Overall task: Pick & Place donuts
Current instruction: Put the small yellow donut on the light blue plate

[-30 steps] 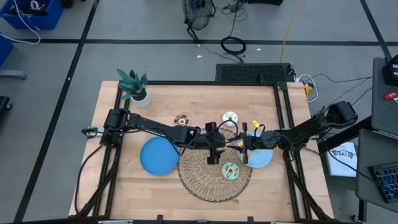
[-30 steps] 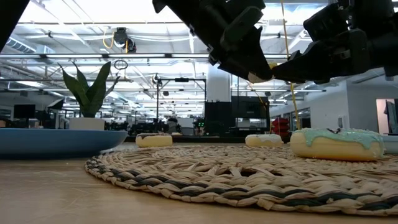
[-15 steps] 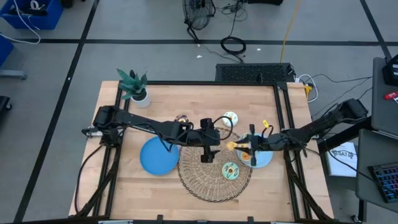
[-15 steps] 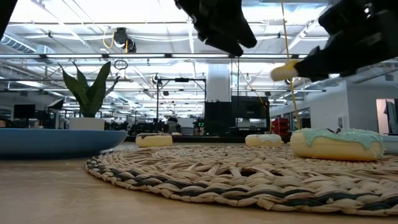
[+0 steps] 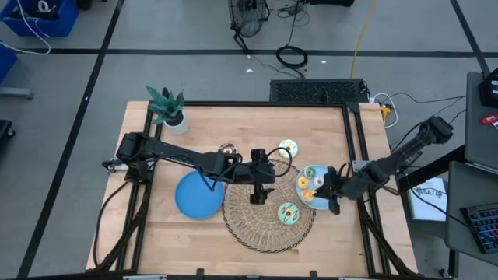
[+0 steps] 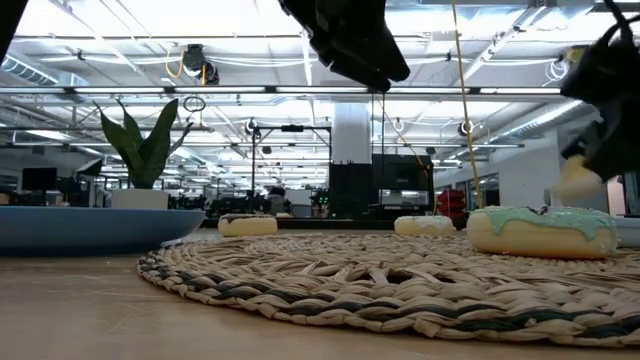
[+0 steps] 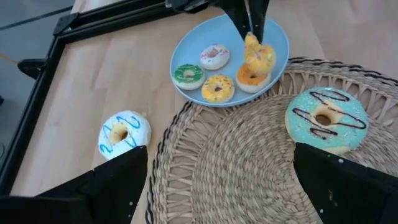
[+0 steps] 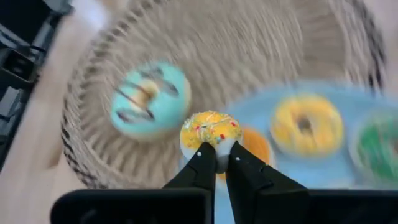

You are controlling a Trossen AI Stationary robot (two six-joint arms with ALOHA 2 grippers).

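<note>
My right gripper (image 8: 216, 152) is shut on a yellow sprinkled donut (image 8: 210, 132) and hangs over the right blue plate (image 7: 273, 31). That plate carries green (image 7: 186, 74), pink-white (image 7: 214, 56), yellow (image 7: 216, 88) and orange (image 7: 250, 79) donuts. A teal donut with brown drizzle (image 7: 323, 118) lies on the wicker mat (image 7: 249, 162). A white donut with blue drizzle (image 7: 124, 129) rests on the bare wood. My left gripper (image 5: 257, 194) is open, raised over the mat's left part, touching nothing. My right gripper pinches the yellow sprinkled donut by its rim (image 8: 214, 144) between the two fingertips (image 7: 250, 25). The fingers come from above, slanting in from the table's right. The donut hangs tilted below them, over the orange donut on the plate; I cannot tell if it touches that donut.
A second blue plate (image 5: 198, 194) sits left of the mat. A brown donut (image 5: 227, 149) and a white one (image 5: 289, 146) lie on the wood toward the far edge. A potted plant (image 5: 167, 107) stands at the far left corner. Black rails frame the table.
The two grippers stood close together over the mat with the yellow donut between them. My left gripper drew back toward the table's left and up, then kept still. My right gripper carried the donut toward the right edge and down, over the right blue plate.
</note>
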